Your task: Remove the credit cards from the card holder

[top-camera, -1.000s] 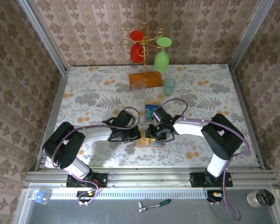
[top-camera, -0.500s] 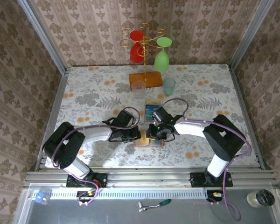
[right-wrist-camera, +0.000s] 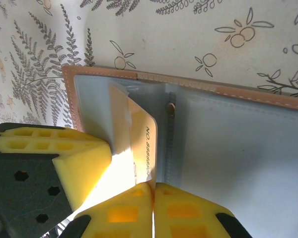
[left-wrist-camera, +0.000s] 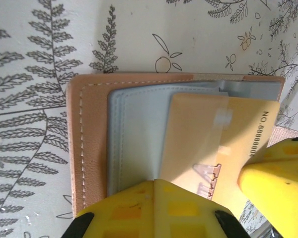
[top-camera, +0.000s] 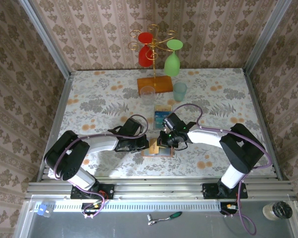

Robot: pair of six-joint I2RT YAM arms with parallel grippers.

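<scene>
The wallet (top-camera: 158, 150) lies open and flat on the table (top-camera: 104, 89). It is near the front edge, about in the middle, between the two arms. It is salmon-brown outside and blue-grey inside.

A tan card (left-wrist-camera: 198, 134) sticks part way out of one blue-grey pocket. It sits a bit crooked, and its free end points toward the fold of the wallet. Some numbers are printed along one edge.

The right gripper (right-wrist-camera: 153, 196) is closed. Its two yellow pads (right-wrist-camera: 188, 213) are pressed together, and the corner of the tan card goes in between them. So it pinches the card.

The left gripper (left-wrist-camera: 156, 198) is closed too, with nothing between its pads. Its yellow tips sit on the half of the wallet that holds the card, on the side away from the fold. They lie over the pocket and the back end of the card.

The two grippers are very close to each other over the wallet.

Just behind the wallet, a few blue cards (top-camera: 162, 116) lie on the table.

Farther back stand a clear cup (top-camera: 148, 94) and a teal cup (top-camera: 180, 91). Between them, a little farther back, is the orange base (top-camera: 155, 83) of a gold rack. A red glass (top-camera: 145, 45) and a green glass (top-camera: 172, 63) hang upside down from the rack.
</scene>
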